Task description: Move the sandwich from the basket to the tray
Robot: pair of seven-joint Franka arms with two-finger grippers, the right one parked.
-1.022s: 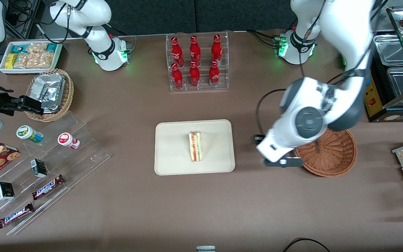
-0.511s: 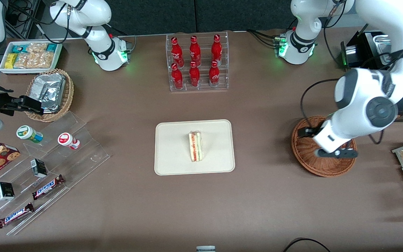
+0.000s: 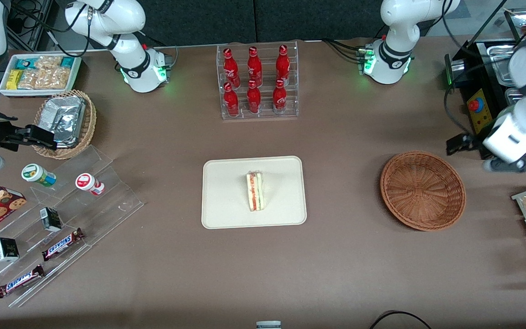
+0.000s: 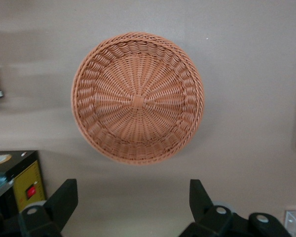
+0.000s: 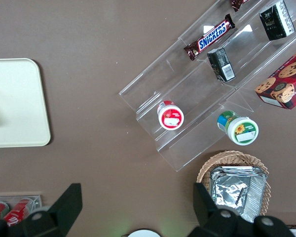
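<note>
Since the sandwich [image 3: 255, 191] already lies on the tray [image 3: 226, 214], well away from your gripper [image 4: 133, 207], keep its fingers apart and retreat high above the bare basket [image 4: 137, 97] underneath.

The left arm reached out at the working arm's end of the table, its white forearm angled down toward the table. The gripper [image 4: 133, 200] hung raised in the air with nothing held, its 2 black fingers [image 4: 64, 197] spread wide apart and pointing down.
</note>
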